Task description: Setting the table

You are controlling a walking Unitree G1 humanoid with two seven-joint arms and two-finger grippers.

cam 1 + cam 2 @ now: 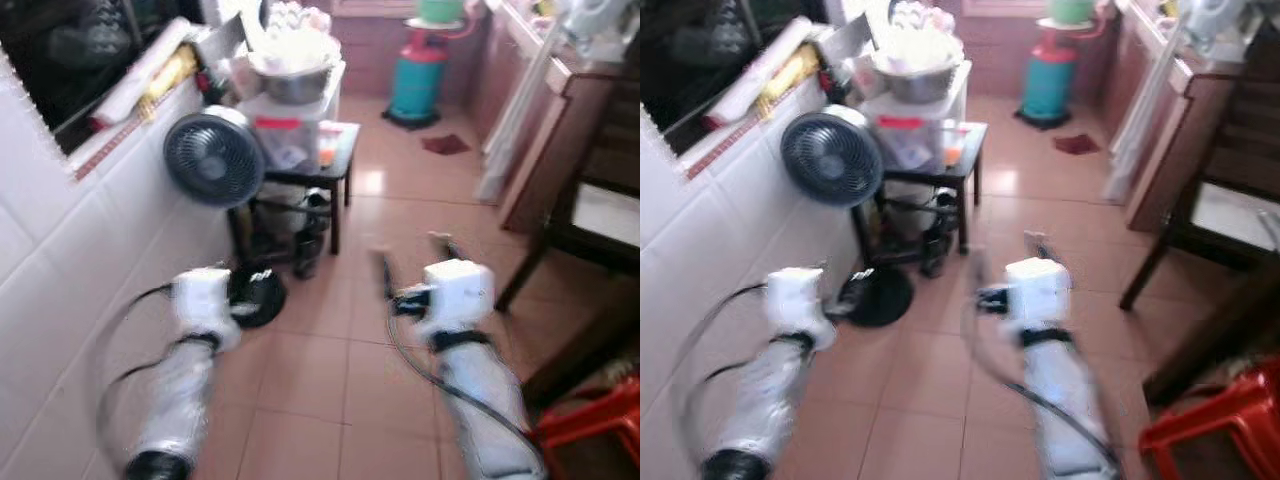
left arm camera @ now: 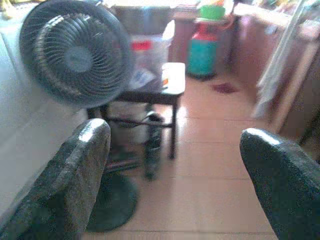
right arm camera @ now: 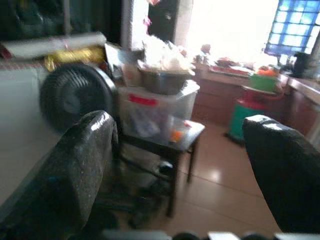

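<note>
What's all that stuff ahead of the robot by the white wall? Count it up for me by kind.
Fans: 1, the dark fan
Small dark tables: 1
Clear plastic boxes: 1
Metal bowls: 1
Total: 4

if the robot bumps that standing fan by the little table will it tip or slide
The fan looks top-heavy: a wide round head on a thin pole, so a push up high would likely tip it. Its flat round base sits on smooth floor tiles, so a low nudge would more likely slide it. The grille looks like it might dent.
</note>
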